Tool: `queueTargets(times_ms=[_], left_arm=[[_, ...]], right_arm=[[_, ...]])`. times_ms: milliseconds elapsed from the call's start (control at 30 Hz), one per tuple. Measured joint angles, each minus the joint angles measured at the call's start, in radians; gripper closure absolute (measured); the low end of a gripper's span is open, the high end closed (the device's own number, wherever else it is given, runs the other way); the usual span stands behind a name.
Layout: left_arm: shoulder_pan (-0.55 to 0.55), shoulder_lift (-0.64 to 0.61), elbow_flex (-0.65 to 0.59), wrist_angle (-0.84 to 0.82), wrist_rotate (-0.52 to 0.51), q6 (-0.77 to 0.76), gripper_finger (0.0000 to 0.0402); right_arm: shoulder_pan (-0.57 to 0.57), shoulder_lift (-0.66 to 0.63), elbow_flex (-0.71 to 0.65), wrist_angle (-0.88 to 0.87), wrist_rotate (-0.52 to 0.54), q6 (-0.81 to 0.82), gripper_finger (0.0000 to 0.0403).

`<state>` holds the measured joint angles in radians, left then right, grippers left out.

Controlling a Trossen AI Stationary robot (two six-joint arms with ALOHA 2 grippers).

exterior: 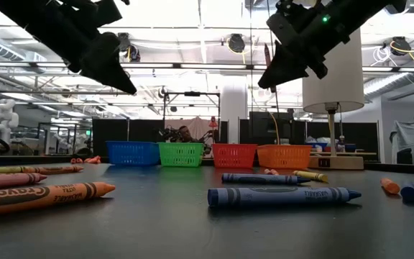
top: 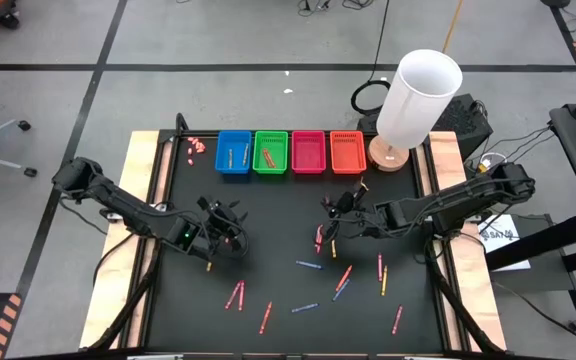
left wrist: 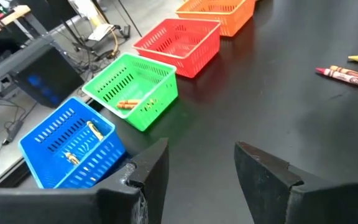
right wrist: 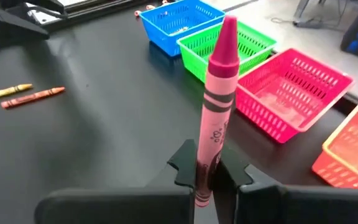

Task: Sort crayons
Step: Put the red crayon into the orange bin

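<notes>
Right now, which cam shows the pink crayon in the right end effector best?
Right wrist view: the pink crayon fills the frame, clamped at its base by the right end effector, tip pointing toward the baskets. In the high view it is barely discernible at that end effector. I cannot make it out in the low or left wrist views.

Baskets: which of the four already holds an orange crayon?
The green basket, second in the row beside the blue basket, holds an orange crayon; the blue holds yellow ones, and the other two look empty.

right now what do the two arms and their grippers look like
Both arms are dark, jointed and slim, with black cables trailing along them. The left gripper has two flat, blunt black fingers. The right gripper looks the same: matte black, no visible markings, but with a small green light beside it.
</notes>
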<state>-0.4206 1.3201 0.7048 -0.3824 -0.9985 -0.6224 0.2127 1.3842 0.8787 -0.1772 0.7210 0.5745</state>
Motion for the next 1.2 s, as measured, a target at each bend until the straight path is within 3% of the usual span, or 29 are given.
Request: queueTargets(times_ms=[1033, 1200], left_arm=[[-0.041, 0.0, 0.0, -0.001, 0.0, 0.027, 0.022], [-0.041, 0.0, 0.0, -0.001, 0.0, 0.027, 0.022]], right_arm=[[-0.04, 0.0, 0.0, -0.001, -0.01, -0.017, 0.0394], [-0.069, 0.0, 0.0, -0.044, 0.042, -0.022, 0.0394]])
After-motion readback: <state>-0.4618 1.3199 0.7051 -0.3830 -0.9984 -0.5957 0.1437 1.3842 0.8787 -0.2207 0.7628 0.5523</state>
